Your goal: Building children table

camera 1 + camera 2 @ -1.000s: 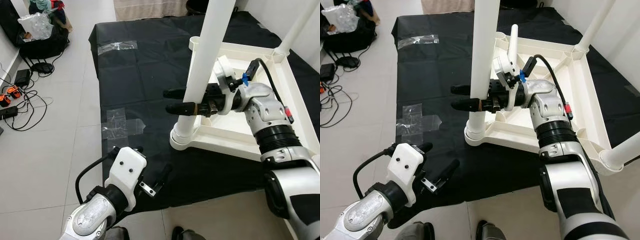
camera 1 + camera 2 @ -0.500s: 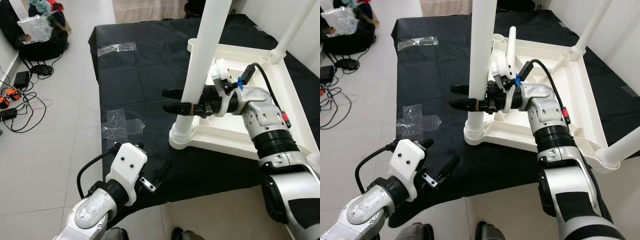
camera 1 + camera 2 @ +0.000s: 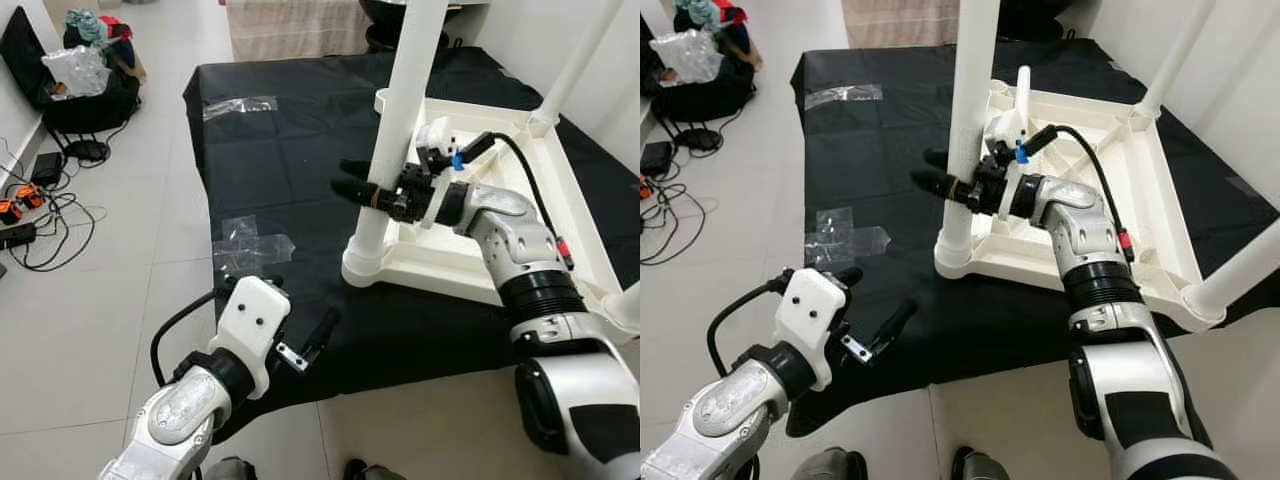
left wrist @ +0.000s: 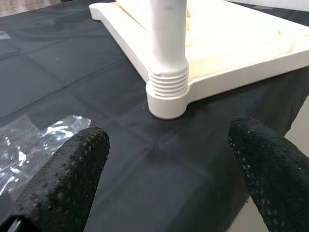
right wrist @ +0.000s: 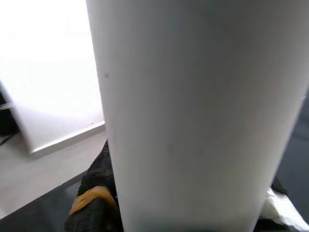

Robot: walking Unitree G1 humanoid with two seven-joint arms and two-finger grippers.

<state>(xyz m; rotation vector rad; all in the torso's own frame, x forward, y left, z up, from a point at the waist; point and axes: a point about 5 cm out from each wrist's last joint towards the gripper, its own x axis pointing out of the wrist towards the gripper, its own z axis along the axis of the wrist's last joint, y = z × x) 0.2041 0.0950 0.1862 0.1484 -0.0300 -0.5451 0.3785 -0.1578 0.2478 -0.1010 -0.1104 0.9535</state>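
Note:
A white children's table top [image 3: 455, 283] lies upside down on a black cloth [image 3: 280, 170]. A tall white leg [image 3: 400, 110] stands in its threaded corner socket [image 4: 167, 92]. My right gripper [image 3: 352, 177] is shut on this leg about a third of the way up, its black fingertips poking out on the far side. In the right wrist view the leg [image 5: 193, 111] is very close, with one finger [image 5: 96, 193] beside it. My left gripper [image 3: 298, 305] hovers open low over the cloth's near edge, a short way in front of the socket, its fingers [image 4: 63, 179] spread wide.
Two more legs stand at the back right corner [image 3: 580, 60] and the near right corner [image 3: 1240, 270]. Clear tape patches [image 3: 250, 245] lie on the cloth. Bags [image 3: 85, 75] and cables [image 3: 35, 215] clutter the tiled floor to the left.
My right gripper has twisted around the leg and sits at about the same height, its fingers now slanting. The head camera has shifted a little. The left gripper stays about where it was.

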